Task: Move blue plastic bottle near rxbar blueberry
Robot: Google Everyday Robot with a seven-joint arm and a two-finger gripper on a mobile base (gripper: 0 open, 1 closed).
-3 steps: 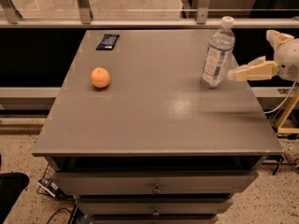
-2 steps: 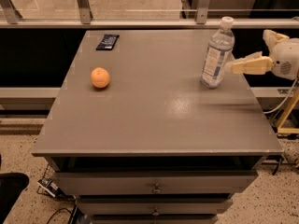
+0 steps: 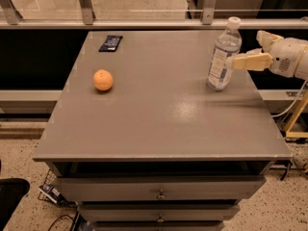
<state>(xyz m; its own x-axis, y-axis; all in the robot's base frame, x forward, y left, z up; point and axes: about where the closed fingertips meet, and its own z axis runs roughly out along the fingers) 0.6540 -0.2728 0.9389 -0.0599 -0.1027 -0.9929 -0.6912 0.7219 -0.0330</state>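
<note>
The blue plastic bottle (image 3: 222, 57) stands upright near the right edge of the grey table (image 3: 159, 124); it is clear and bluish, with a white cap and a pale label. My gripper (image 3: 244, 48) reaches in from the right at the bottle's mid height. It is open, with the near cream finger's tip right at the bottle's right side and the far finger behind and further right. The rxbar blueberry (image 3: 110, 43), a flat dark navy wrapper, lies at the table's far left corner, well away from the bottle.
An orange fruit (image 3: 103, 80) sits on the left part of the table, in front of the bar. A metal railing (image 3: 144, 24) runs behind the table. Drawers (image 3: 159, 191) are below the table's front edge. A yellow stand (image 3: 296, 117) is at the right.
My gripper has moved left, toward the bottle; the near finger's tip has gone from a small gap to the bottle's side. The bottle, orange and bar have not moved.
</note>
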